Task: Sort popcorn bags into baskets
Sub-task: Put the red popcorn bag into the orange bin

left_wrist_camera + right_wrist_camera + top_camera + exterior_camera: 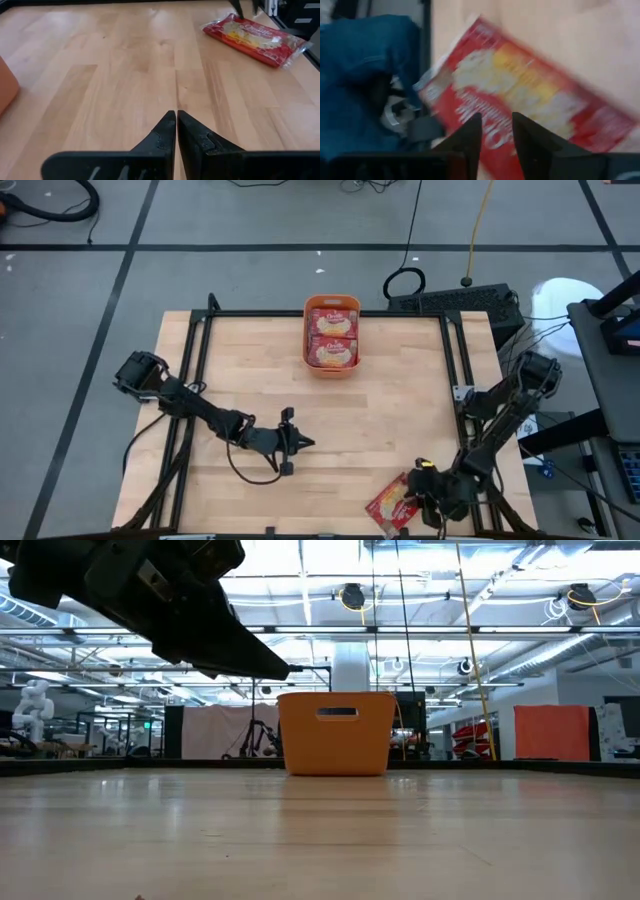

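Left gripper (pixel 305 443) hung idle mid-table, fingers (pixel 167 131) pressed together, empty. Basket (pixel 332 366) beyond held two packets. Loose popcorn bag (pixel 393 504) lay flat just ahead of the right gripper (pixel 424 487), fingers (pixel 470 135) slightly parted, empty. Probably light, crinkly, slippery; best pinched at an edge.

Pale wooden plank table top (pixel 400 420), smooth with a soft sheen, framed by matt black metal rails (pixel 452 360) — bearing a smooth orange plastic rectangular bin (pixel 336 735) and a glossy, crinkled red film popcorn packet (pixel 252 39) — beneath matt black plastic fingers (pixel 162 137).
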You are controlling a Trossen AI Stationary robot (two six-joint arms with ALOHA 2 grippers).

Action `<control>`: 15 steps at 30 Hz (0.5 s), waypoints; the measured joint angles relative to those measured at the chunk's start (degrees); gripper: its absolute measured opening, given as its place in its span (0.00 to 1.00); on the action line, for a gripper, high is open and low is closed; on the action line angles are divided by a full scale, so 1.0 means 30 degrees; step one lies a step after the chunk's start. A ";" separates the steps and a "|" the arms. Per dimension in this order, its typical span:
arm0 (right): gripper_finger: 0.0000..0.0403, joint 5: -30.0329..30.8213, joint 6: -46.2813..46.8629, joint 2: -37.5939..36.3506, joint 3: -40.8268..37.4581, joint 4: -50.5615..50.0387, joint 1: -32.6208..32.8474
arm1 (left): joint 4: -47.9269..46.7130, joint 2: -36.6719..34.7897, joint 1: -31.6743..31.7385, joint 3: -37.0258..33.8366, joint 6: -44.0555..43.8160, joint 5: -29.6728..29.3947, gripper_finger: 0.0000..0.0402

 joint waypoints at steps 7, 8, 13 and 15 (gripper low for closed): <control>0.34 -0.0391 0.1678 0.0015 0.0945 -0.0569 0.1322 | -0.0022 0.0000 0.0190 0.0000 0.1042 -0.0300 0.06; 0.34 -0.0365 0.1518 0.0007 0.1301 -0.1346 0.1419 | -0.0021 0.0000 0.0283 0.0000 0.1115 -0.0299 0.06; 0.34 -0.0372 -0.0699 0.0515 0.2713 -0.3667 0.1735 | -0.0022 0.0000 0.0780 0.0000 0.1671 -0.0360 0.06; 0.34 -0.0455 -0.0881 0.0806 0.2856 -0.3959 0.1735 | -0.0022 0.0000 0.0962 0.0000 0.1714 -0.0357 0.06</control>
